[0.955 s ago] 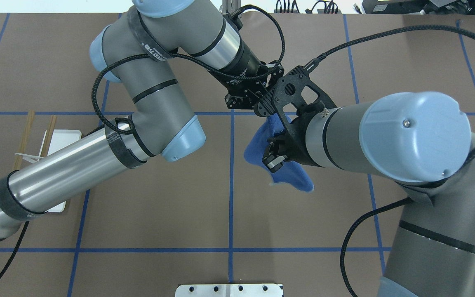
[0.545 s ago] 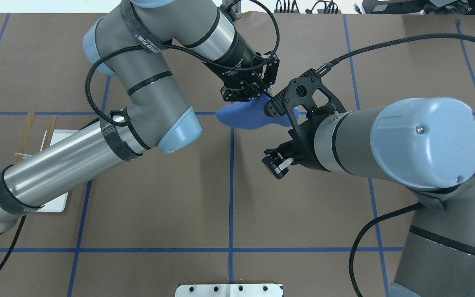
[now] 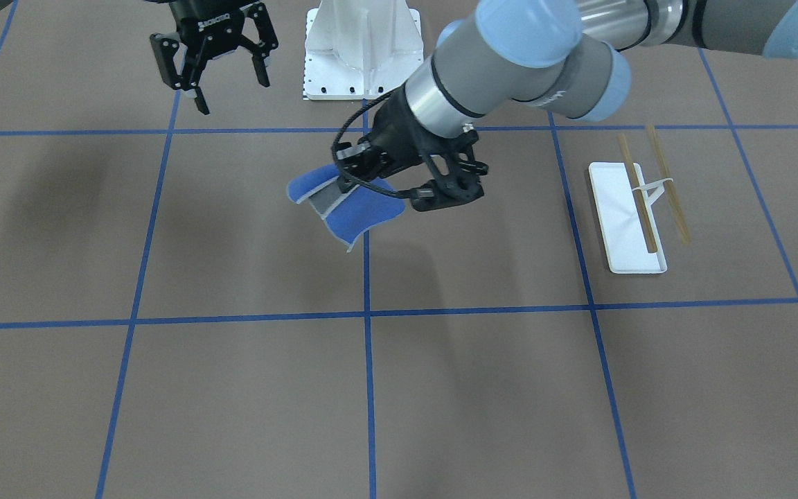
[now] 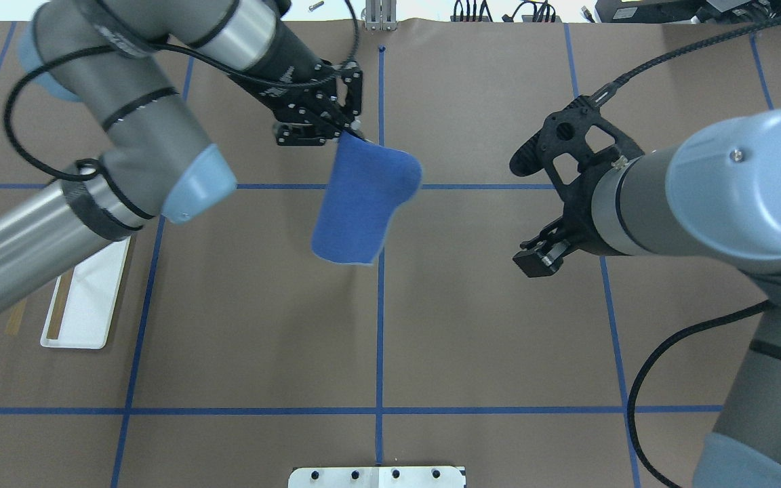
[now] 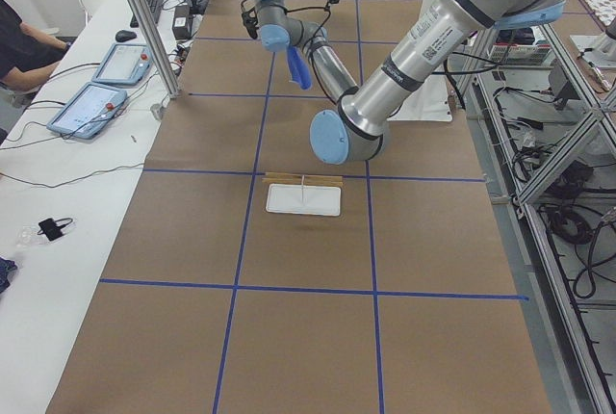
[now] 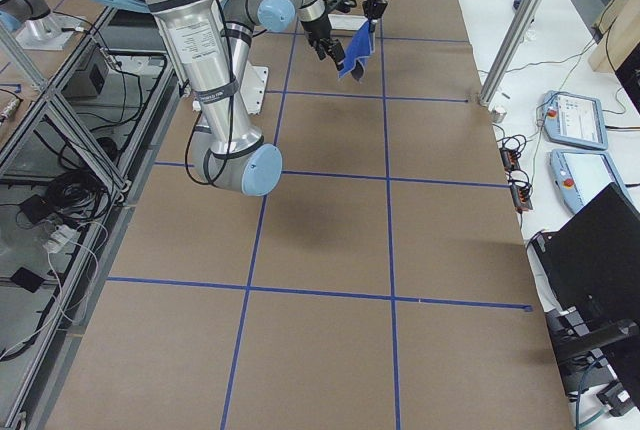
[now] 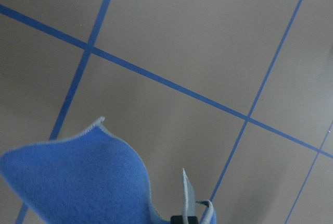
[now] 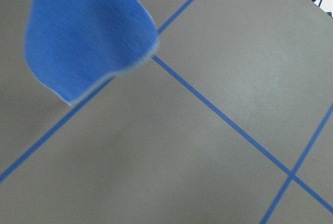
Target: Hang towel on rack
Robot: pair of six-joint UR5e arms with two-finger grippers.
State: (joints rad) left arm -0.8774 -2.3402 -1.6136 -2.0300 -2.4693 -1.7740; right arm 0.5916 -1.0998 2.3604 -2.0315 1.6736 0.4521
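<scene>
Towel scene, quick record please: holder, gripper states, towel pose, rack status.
holder: left gripper, shut on one edge of the towel
towel pose: hanging in the air above the table, blue side up in the overhead view
right gripper: open, empty, apart from the towel
rack: on the table at the robot's left, both rods bare
status: towel not yet on rack

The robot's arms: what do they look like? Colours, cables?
The left arm and right arm are grey and silver tubes with pale blue joint caps. Braided black cables loop along each. The left gripper and right gripper are black, two-fingered.
</scene>
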